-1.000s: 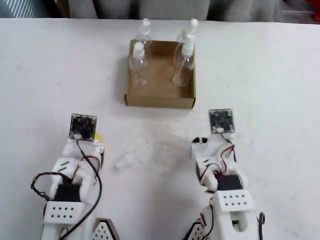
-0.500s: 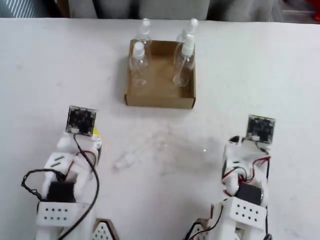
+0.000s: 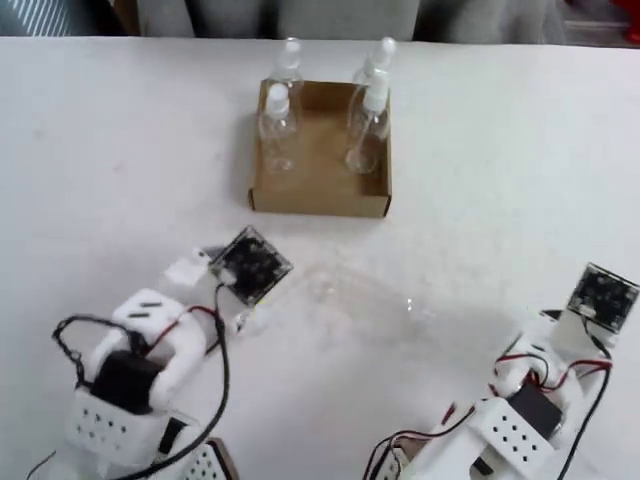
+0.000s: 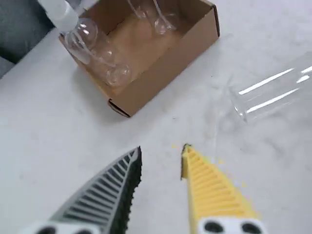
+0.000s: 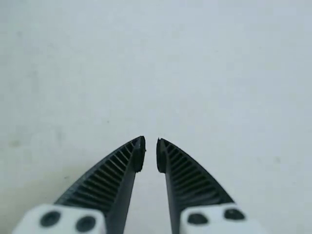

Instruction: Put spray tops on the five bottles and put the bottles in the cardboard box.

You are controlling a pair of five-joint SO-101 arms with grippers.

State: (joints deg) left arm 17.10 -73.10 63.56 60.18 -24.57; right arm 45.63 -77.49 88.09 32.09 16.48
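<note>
Several clear bottles [image 3: 368, 120] with white spray tops stand in the cardboard box [image 3: 318, 203] at the back middle; the same cardboard box [image 4: 161, 73] lies ahead in the left wrist view. One more clear bottle [image 4: 275, 92] lies on its side on the table, faint in the high view as the lying bottle [image 3: 372, 297]. My left gripper [image 4: 162, 150] is open and empty, low over the table between box and lying bottle. A small white spray top [image 3: 238, 320] peeks out beside the left wrist. My right gripper [image 5: 149, 146] is slightly open over bare table at the front right.
The white table [image 3: 520, 150] spreads wide on both sides of the box. The left arm's base [image 3: 120, 400] and the right arm's base [image 3: 510, 430] stand at the front edge.
The left arm has swung forward and to the right, over where the spray top lay. The right arm has swung away toward the right front corner.
</note>
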